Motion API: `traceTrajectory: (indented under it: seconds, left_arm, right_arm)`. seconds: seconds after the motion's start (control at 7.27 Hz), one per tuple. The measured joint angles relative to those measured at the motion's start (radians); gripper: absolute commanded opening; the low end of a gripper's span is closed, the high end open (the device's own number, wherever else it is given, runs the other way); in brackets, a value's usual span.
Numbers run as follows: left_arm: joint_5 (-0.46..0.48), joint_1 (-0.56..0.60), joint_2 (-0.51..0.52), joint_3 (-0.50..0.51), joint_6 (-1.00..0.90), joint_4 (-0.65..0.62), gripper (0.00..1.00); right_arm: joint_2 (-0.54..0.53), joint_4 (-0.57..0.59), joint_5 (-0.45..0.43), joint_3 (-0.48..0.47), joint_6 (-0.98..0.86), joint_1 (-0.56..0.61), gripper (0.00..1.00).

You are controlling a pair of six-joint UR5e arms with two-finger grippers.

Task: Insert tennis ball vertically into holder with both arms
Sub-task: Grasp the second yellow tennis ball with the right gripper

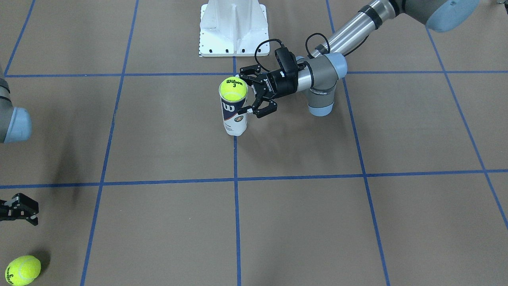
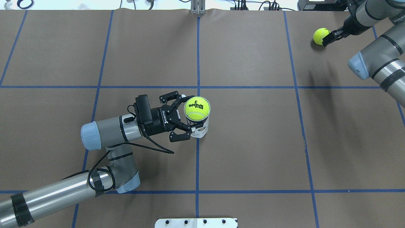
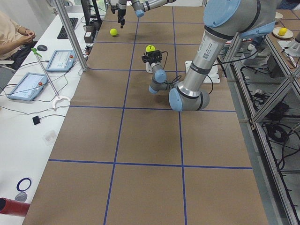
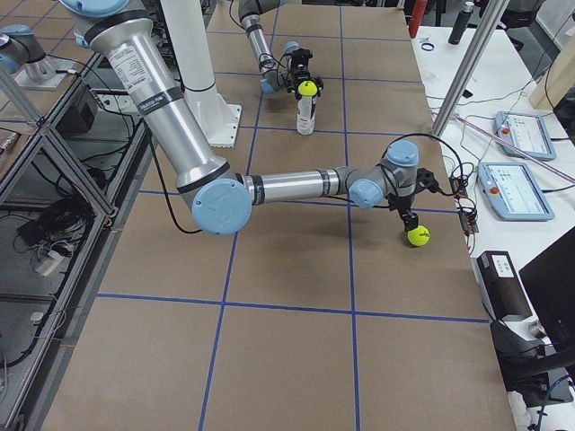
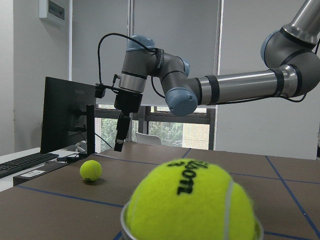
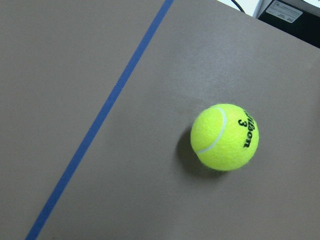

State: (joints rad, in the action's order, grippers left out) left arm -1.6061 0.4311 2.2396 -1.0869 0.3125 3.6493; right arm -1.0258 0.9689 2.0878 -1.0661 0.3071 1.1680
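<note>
— Overhead exterior: logged left claw (image 2: 188, 114) gaping beside holder (image 2: 199, 129), upright, central; ball (image 2: 196, 108) perched on its mouth.
— Feared off-centre squeeze toppling holder, spilling ball. Couldn't tell state of right claw (image 2: 329, 37).

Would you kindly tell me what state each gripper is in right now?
Left gripper: open, beside the white-and-navy cylindrical holder.
Right gripper: open, empty, near the loose yellow-green tennis ball.

Seated ball (image 1: 233, 88): "Wilson" over "3", black print.
Holder (image 1: 234, 115): white "W" on navy label; the finer print is too small to read.
Loose ball (image 6: 225, 137), near a table corner: "Wilson", "3".
Left gripper (image 2: 186, 116): white "ROBOTIQ" on its black body.
</note>
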Motion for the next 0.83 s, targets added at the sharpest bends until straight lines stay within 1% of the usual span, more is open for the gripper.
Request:
traceTrajectory:
  seconds: [0.14, 0.28, 0.41, 0.55, 0.69, 0.83]
  left_arm:
    - [0.0, 0.0, 0.0, -0.001, 0.0, 0.0, 0.99]
    - [0.001, 0.0, 0.0, -0.002, 0.0, 0.0, 0.99]
    - [0.0, 0.001, 0.0, -0.002, 0.0, 0.001, 0.99]
    - [0.0, 0.001, -0.001, -0.002, -0.001, 0.001, 0.99]
    - [0.0, 0.001, -0.001, -0.001, -0.001, 0.002, 0.99]
    - [0.001, 0.001, -0.001, -0.001, -0.001, 0.002, 0.99]
  right_arm:
    - [0.055, -0.083, -0.052, 0.118, 0.042, -0.008, 0.97]
    - [0.111, -0.128, -0.115, 0.213, 0.07, -0.026, 0.97]
    - [0.149, -0.145, -0.179, 0.27, 0.087, -0.052, 0.98]
    - [0.164, -0.151, -0.232, 0.294, 0.094, -0.078, 0.97]
    - [0.164, -0.153, -0.269, 0.304, 0.094, -0.097, 0.69]
    - [0.159, -0.154, -0.291, 0.307, 0.091, -0.107, 0.18]
